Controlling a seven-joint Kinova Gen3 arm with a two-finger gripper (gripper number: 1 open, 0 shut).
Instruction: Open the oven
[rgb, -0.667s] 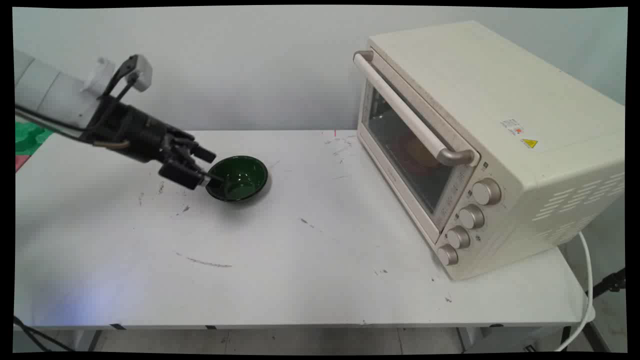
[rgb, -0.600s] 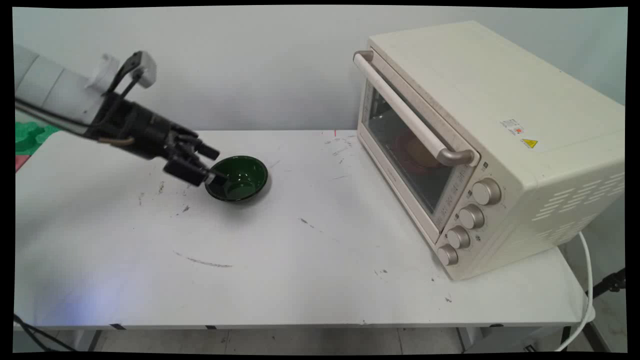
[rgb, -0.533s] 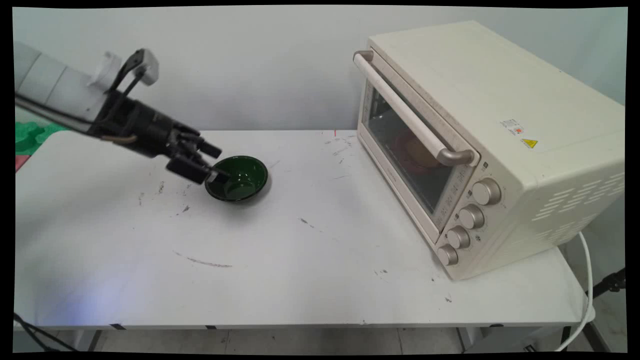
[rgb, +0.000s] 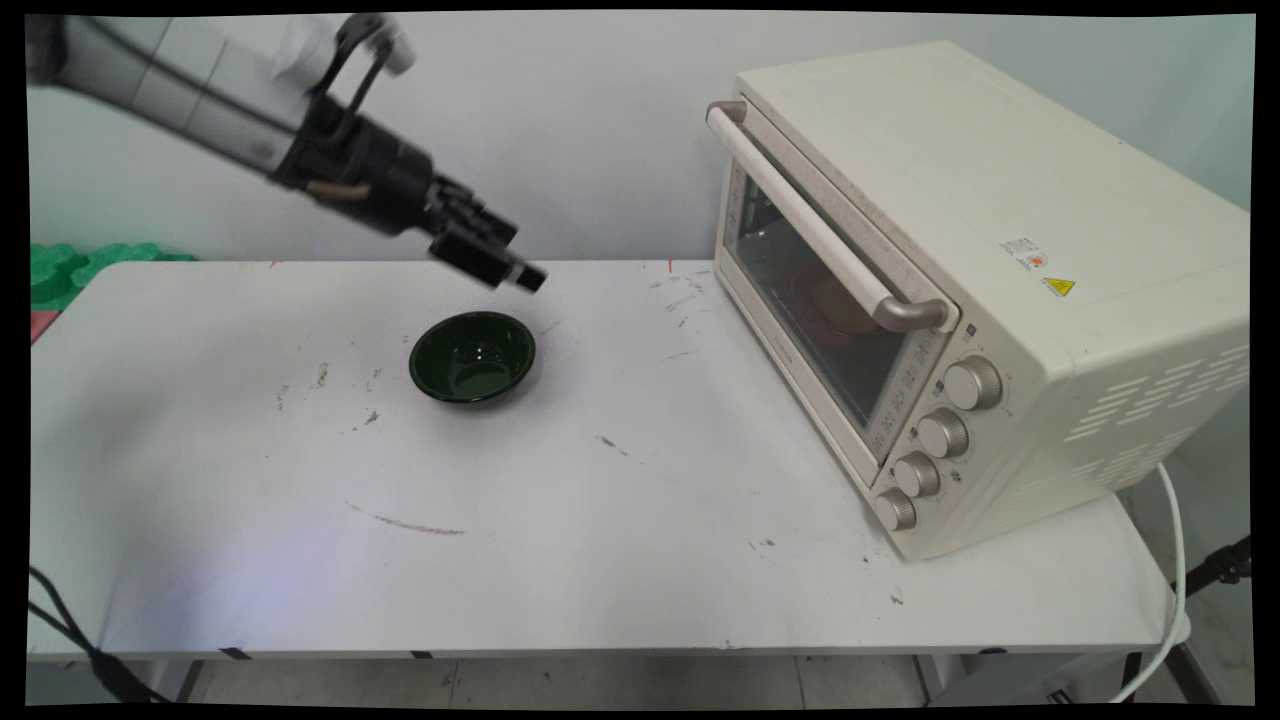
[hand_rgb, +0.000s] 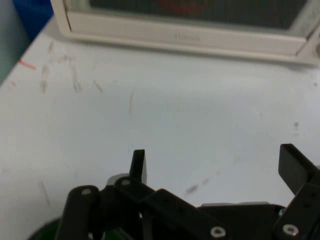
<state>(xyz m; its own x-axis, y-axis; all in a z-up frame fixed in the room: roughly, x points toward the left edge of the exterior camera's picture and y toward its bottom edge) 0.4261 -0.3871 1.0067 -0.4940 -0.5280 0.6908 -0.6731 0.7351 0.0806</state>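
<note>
Table (rgb: 620, 560) is taken as landmark. Toaster oven (rgb: 1000, 260) is set on its right end, door shut, something reddish dimly seen behind the glass. Dark green bowl (rgb: 472, 357) is sat upright on the table left of centre, well apart from the oven, nothing seen inside. Gripper (rgb: 520, 272) is held in the air high above the table, a little to the oven side of the bowl, touching nothing, fingers (hand_rgb: 138, 165) spread apart and empty, pointed toward the oven front (hand_rgb: 185, 35). Any descent is best kept clear of the bowl rim.
</note>
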